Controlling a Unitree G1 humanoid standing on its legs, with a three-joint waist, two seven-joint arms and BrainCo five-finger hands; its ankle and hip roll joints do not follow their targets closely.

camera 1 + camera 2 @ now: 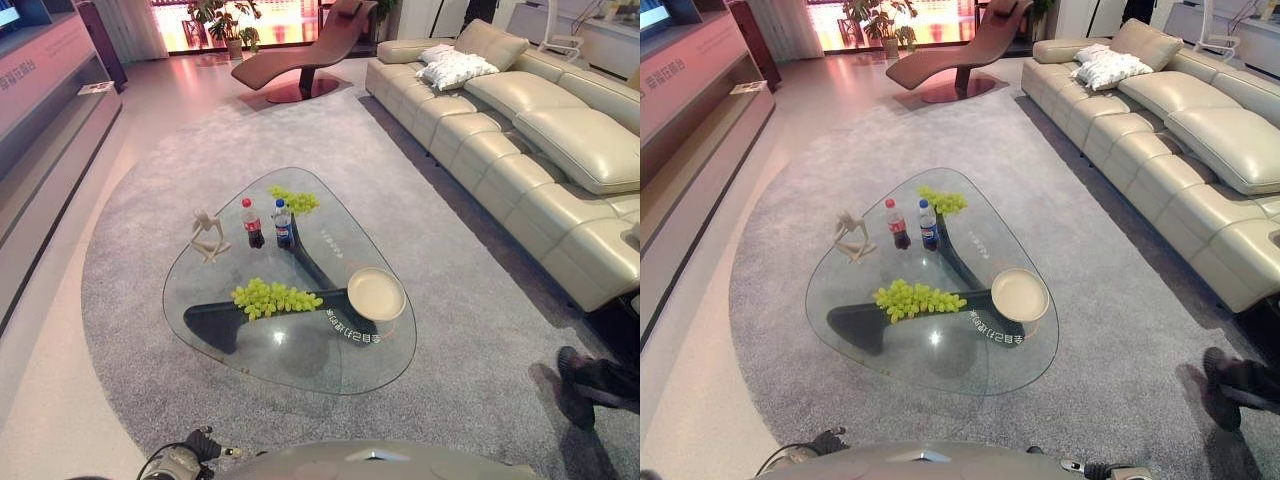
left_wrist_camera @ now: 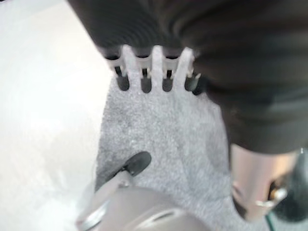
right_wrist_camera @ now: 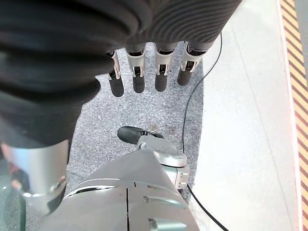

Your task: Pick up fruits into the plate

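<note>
Left eye view: plate (image 1: 377,294) bare, grapes (image 1: 276,297) beside it.

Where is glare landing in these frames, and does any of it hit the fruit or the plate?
Left eye view: one small bright reflection on the glass table, nearer than the near grapes, off them and off the plate; the window at the far end is blown out. Left wrist view: the bare floor washes out white. Right wrist view: even light on the rug.
</note>
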